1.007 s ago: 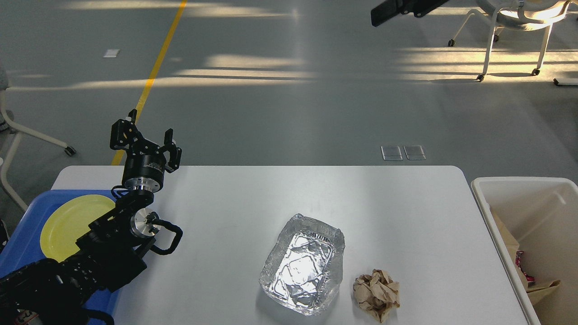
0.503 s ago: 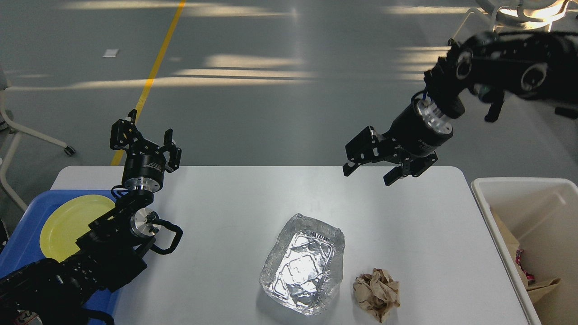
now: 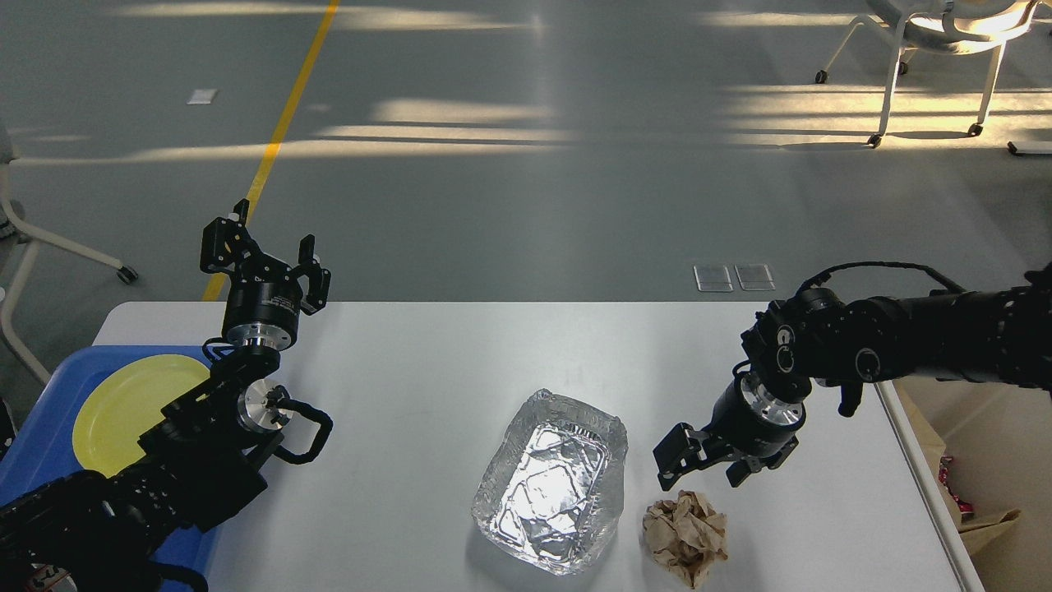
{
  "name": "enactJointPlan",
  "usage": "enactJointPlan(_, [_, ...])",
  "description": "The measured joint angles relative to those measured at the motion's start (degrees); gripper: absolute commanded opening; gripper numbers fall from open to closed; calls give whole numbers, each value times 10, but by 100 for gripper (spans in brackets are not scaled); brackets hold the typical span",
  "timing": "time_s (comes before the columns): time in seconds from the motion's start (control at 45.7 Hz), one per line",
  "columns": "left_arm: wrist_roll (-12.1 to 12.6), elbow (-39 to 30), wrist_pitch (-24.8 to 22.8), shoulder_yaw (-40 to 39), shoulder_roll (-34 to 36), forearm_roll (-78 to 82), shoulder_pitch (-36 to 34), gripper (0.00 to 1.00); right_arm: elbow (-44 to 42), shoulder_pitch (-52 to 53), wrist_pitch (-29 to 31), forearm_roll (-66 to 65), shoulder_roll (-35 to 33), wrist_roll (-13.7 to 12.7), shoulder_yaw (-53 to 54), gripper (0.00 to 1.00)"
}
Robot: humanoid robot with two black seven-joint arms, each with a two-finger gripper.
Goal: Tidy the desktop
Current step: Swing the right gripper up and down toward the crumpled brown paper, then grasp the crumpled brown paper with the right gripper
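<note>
Lower your spread right claw (image 3: 705, 471) straight over the paper ball (image 3: 685, 536) on the bench (image 3: 427, 362), clear of the foil tray (image 3: 552, 480)

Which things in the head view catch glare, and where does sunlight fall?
Head view: the foil tray glints brightly at its crinkled base; the desktop has a soft sheen; sunlit bands streak the floor behind, brightest under the chair at top right.

light: bright, low sun from top right | floor (image 3: 526, 164): long sunlit streaks | foil tray (image 3: 551, 481): glare | focus: sharp, no blur
</note>
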Motion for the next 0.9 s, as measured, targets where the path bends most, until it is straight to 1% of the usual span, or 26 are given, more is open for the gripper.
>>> enactJointPlan(0.416, [0,0,0,0,0,0,0,97,0,-68,-68,-9,19,-3,0,100])
enactJointPlan(0.482, [0,0,0,0,0,0,0,97,1,-70,-72,-9,21,-3,0,96])
enactJointPlan(0.525, [0,0,0,0,0,0,0,97,1,-72,-76,-9,21,-3,0,90])
enactJointPlan(0.547, [0,0,0,0,0,0,0,97,1,-73,-78,-9,21,-3,0,86])
enactJointPlan(0.591, [0,0,0,0,0,0,0,97,1,-77,-85,-9,22,-3,0,68])
enactJointPlan(0.635, [0,0,0,0,0,0,0,97,2,-80,-91,-9,22,-3,0,47])
enactJointPlan(0.657, [0,0,0,0,0,0,0,97,2,-81,-93,-9,22,-3,0,35])
enactJointPlan(0.679, [0,0,0,0,0,0,0,97,2,-82,-95,-9,22,-3,0,25])
enactJointPlan(0.7, [0,0,0,0,0,0,0,97,2,-82,-96,-9,22,-3,0,20])
enactJointPlan(0.744, [0,0,0,0,0,0,0,97,2,-83,-98,-9,22,-3,0,16])
enactJointPlan(0.788, [0,0,0,0,0,0,0,97,2,-83,-99,-9,21,-3,0,15])
enactJointPlan(0.897, [0,0,0,0,0,0,0,97,1,-83,-99,-8,19,-2,0,9])
